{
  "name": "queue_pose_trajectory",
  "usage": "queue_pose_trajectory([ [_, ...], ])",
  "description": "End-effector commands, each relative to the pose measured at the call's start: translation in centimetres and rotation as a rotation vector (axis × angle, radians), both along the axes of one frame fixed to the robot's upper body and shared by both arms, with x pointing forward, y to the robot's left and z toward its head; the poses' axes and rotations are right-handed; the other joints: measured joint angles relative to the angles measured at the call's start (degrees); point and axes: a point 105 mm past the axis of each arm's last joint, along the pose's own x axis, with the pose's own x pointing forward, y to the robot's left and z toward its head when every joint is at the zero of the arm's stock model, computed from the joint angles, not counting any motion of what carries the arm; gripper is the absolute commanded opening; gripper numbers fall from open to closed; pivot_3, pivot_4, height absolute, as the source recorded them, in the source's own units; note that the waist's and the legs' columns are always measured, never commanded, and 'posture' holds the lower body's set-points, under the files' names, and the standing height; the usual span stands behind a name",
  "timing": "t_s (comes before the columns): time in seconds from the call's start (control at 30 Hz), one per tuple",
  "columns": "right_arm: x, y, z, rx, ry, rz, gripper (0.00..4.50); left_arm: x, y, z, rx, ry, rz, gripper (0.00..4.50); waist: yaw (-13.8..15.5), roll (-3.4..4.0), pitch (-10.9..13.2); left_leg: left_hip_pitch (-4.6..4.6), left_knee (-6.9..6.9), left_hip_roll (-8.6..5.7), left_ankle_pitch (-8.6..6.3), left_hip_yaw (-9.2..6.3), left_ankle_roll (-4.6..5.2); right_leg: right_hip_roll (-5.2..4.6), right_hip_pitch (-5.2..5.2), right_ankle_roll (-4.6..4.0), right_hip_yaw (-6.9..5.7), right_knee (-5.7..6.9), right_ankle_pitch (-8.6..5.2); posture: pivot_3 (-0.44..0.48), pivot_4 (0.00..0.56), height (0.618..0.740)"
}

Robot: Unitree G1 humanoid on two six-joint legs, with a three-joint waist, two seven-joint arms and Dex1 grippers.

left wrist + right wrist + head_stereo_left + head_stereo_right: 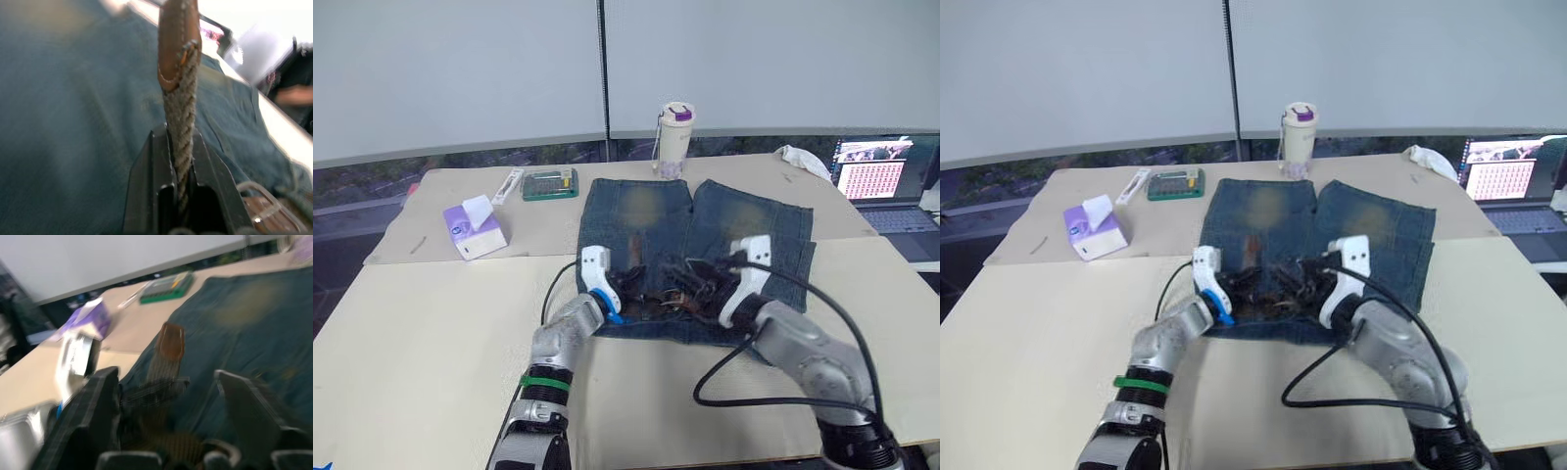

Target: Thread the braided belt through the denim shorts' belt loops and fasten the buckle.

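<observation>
Here the long dark brown braided belt [180,122] lies bunched along the waistband of the blue denim shorts with faded lighter patches on both legs [695,245], which are spread flat on the beige worktop [431,333] with the waistband toward the robot. The left gripper [182,147] has its jaws closed tight on the woven strap, which rises from between the black fingers [146,186] and ends in a smooth brown leather tip standing above the denim. In the left wrist view a silver-coloured rectangular metal buckle [259,203] lies on the cloth just beside that gripper. The right gripper [166,382] sits at the waistband's other side with its jaws spread wide; the strap and its leather tip stand between the two fingers, and I cannot tell whether either finger touches it. In the head views both grippers rest over the waistband, close together, the belt's dark coils between them. Beyond the shorts stand a white bottle with a purple lid [674,137], a green flat case [551,183] and a purple-and-white tissue pack [473,227]; an open laptop [876,181] sits at the far right.
</observation>
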Motion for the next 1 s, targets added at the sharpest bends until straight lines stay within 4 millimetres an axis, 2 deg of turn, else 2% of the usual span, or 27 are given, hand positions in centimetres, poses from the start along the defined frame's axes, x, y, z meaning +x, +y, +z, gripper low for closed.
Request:
queue_pose_trajectory([
  [0.03,-0.2,0.4,-1.1,-0.057,-0.062,0.054,3.83,0.0,0.7,0.6,-0.096,0.074,-0.011,0.00,0.27,-0.01,0.00,0.00,0.01,-0.03,0.00,-0.01,-0.01,-0.03,0.01,0.00,0.00,-0.01,0.00,0.000,0.150,0.740],
  [0.23,-0.2,0.3,-5.2,-0.180,-0.001,0.090,3.83,-0.3,1.5,0.6,-0.200,0.143,0.017,0.00,0.40,-0.04,0.00,0.01,0.02,-0.04,0.16,-0.01,-0.35,-0.03,-0.02,-0.03,0.07,-0.03,0.01,0.000,0.150,0.740],
  [0.33,-1.0,-0.2,-8.5,-0.258,0.093,0.125,3.83,0.4,3.1,1.5,-0.315,0.152,0.101,0.00,0.44,-0.11,-0.04,0.02,0.00,-0.01,0.14,-0.01,-0.38,-0.03,-0.02,-0.03,0.10,-0.03,0.01,0.000,0.150,0.740],
  [0.43,-1.4,-0.9,-10.1,-0.316,0.127,0.121,3.83,1.0,4.6,2.2,-0.437,0.160,0.181,0.00,0.40,-0.37,-0.25,0.05,0.00,0.02,0.09,-0.01,-0.41,-0.01,0.00,-0.03,0.13,-0.03,0.01,0.000,0.150,0.740],
  [0.6,-1.3,-1.2,-10.3,-0.313,0.129,0.107,3.83,1.5,6.4,2.4,-0.581,0.193,0.279,0.00,0.23,-0.66,-0.49,0.11,-0.01,0.09,-0.03,-0.02,-0.39,0.04,0.01,-0.04,0.13,-0.03,0.01,0.000,0.150,0.740],
  [0.77,-1.4,-1.0,-10.0,-0.308,0.127,0.130,3.83,0.7,5.1,1.7,-0.499,0.204,0.224,0.00,0.28,-0.67,-0.54,0.13,-0.01,0.08,0.00,-0.02,-0.52,0.04,0.03,-0.05,0.13,-0.04,0.00,0.000,0.150,0.740],
  [0.87,-1.3,-0.7,-9.5,-0.283,0.116,0.143,3.02,0.0,4.1,1.3,-0.447,0.207,0.188,0.00,0.30,-0.64,-0.58,0.13,-0.01,0.06,0.00,-0.02,-0.51,0.03,0.03,-0.05,0.15,-0.05,0.00,0.000,0.150,0.740],
  [1.0,-1.6,-0.4,-9.3,-0.293,0.099,0.175,1.65,-0.4,3.7,1.3,-0.420,0.192,0.176,0.00,0.46,-0.64,-0.58,0.13,-0.02,0.06,-0.03,-0.02,-0.49,0.03,0.03,-0.06,0.17,-0.06,0.00,0.000,0.150,0.740],
])
